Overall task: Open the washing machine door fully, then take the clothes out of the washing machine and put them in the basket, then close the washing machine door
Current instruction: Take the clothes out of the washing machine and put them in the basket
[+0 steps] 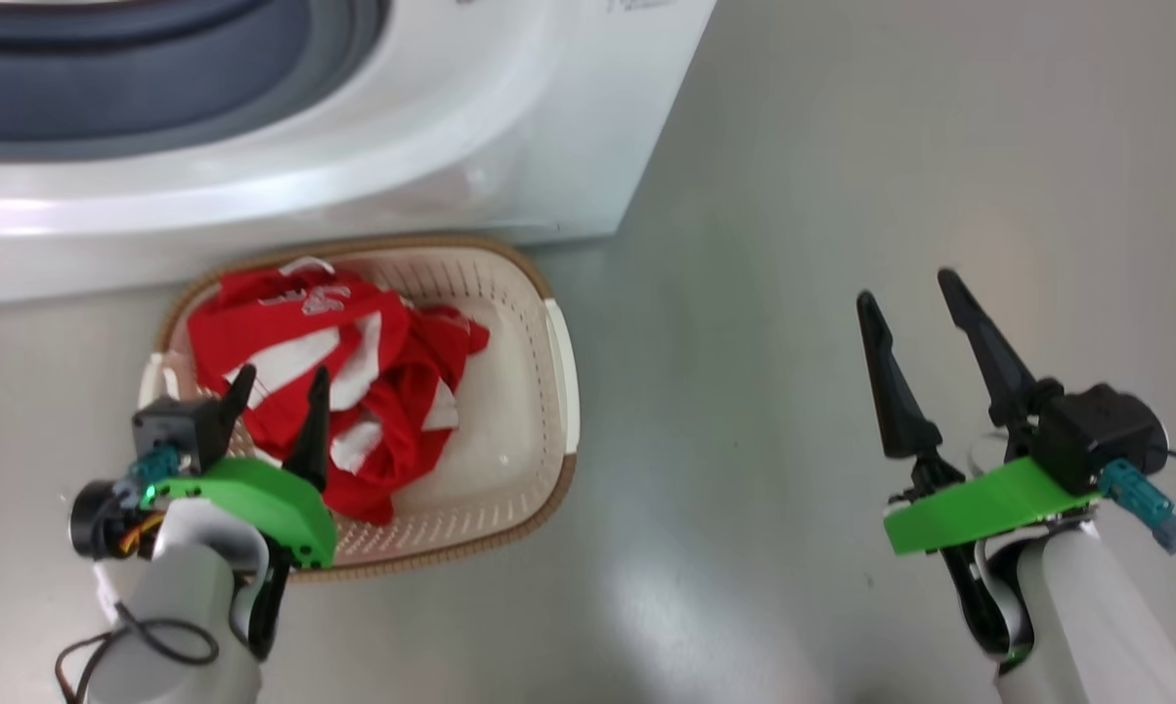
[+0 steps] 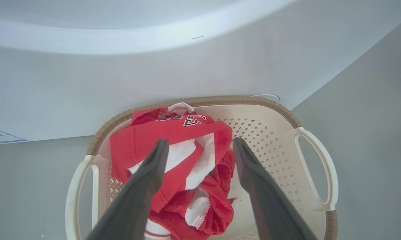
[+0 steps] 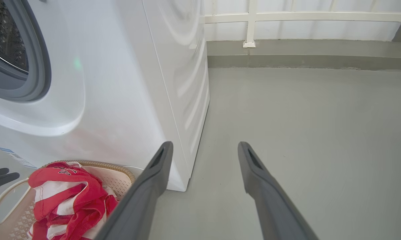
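Clothes (image 1: 402,381), likely soft, light and limp, lie heaped in the basket (image 1: 524,420) by the washing machine (image 1: 470,147), best pinched at a raised fold; the left pincer (image 1: 283,376) above them and the right pincer (image 1: 905,288) both gape empty.

On the bright red soft garment with white stripes (image 2: 173,140), near its upper fold in the left wrist view, stand black digits with a white outline (image 2: 194,120). They read like "23". One more dark character just left of them is creased and cannot be read. In the head view the lettering (image 1: 306,299) on this garment is only a pale blur. The big white front-loading washing machine (image 2: 120,83) carries a small blue-and-white paper label (image 2: 0,136) low on its front, with lines too small to read. In the head view some tiny dark print (image 1: 646,6) at the machine's upper edge is cut off and unreadable.
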You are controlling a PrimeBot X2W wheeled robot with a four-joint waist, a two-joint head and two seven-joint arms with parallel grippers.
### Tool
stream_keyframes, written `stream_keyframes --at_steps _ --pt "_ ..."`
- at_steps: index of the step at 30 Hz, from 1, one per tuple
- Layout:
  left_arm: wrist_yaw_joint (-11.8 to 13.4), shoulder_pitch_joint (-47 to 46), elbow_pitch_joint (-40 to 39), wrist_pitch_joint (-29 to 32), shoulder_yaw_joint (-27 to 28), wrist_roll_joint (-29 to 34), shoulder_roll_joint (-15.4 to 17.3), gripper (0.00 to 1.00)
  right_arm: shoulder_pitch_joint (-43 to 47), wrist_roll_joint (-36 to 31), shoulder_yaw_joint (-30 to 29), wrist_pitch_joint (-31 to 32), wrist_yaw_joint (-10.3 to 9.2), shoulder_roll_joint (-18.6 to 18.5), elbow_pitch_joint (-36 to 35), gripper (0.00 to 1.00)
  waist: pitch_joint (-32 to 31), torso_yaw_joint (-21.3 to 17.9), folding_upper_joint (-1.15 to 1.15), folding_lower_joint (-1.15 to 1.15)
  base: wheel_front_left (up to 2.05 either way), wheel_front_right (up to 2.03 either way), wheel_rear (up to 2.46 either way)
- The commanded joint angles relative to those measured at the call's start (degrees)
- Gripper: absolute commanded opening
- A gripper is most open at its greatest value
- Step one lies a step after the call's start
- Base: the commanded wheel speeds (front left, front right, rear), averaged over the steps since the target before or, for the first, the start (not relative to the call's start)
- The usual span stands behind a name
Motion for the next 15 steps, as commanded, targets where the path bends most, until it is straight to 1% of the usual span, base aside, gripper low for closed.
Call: stream_keyframes --at_steps 1,9,15 --pt "-0.32 2.78 -2.02 -0.32 2.19 0.67 1.46 1.0 2.13 -0.74 0.82 -0.37 0.26 -0.05 -0.86 1.0 -4.27 0.63 0.0 0.0 0.0 0.0 0.0" --pt "-0.32 9.38 -10.09 -0.32 6.28 2.94 0.94 1.0 5.61 -1.78 0.11 -0.37 0.26 -0.05 0.14 1.0 -11.36 1.32 0.0 0.0 0.0 0.0 0.0" --pt "-0.32 14.06 -15.62 -0.32 8.36 3.58 0.64 1.0 8.14 -2.16 -0.82 -0.37 0.26 -0.05 0.77 1.0 -15.81 1.84 0.0 0.0 0.0 0.0 0.0"
